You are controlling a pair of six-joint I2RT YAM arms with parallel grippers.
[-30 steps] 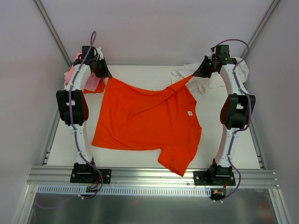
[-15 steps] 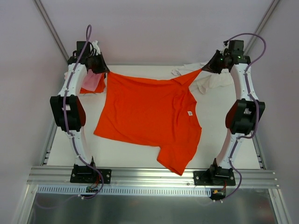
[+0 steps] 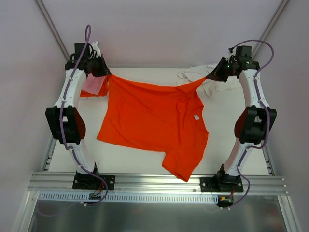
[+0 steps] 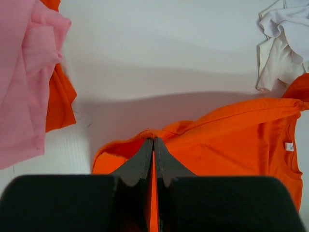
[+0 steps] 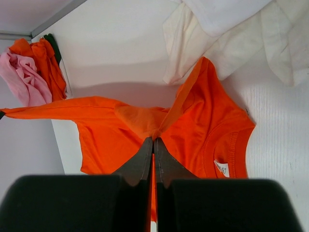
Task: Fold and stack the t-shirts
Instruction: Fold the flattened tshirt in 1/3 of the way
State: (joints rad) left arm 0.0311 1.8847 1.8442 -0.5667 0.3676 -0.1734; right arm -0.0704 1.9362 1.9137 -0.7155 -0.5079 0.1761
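Note:
A bright orange t-shirt point(image 3: 149, 121) with a small white neck label point(image 3: 196, 117) hangs stretched between my two grippers, its lower part draped on the white table point(image 3: 231, 130). My left gripper point(image 3: 107, 74) is shut on the shirt's far-left corner, seen in the left wrist view point(image 4: 153, 140). My right gripper point(image 3: 208, 76) is shut on its far-right corner, seen in the right wrist view point(image 5: 153, 139). A pink shirt point(image 3: 95, 85) lies on a second orange shirt point(image 3: 88, 93) at the far left. White shirts point(image 3: 212, 84) lie crumpled at the far right.
The table has grey side walls point(image 3: 29, 96) and a metal rail point(image 3: 154, 181) along its near edge, by the arm bases. One sleeve of the held shirt reaches close to that rail point(image 3: 181, 169).
Both grippers have moved up and slightly apart, lifting the orange shirt's top edge higher. The left arm has swung further left.

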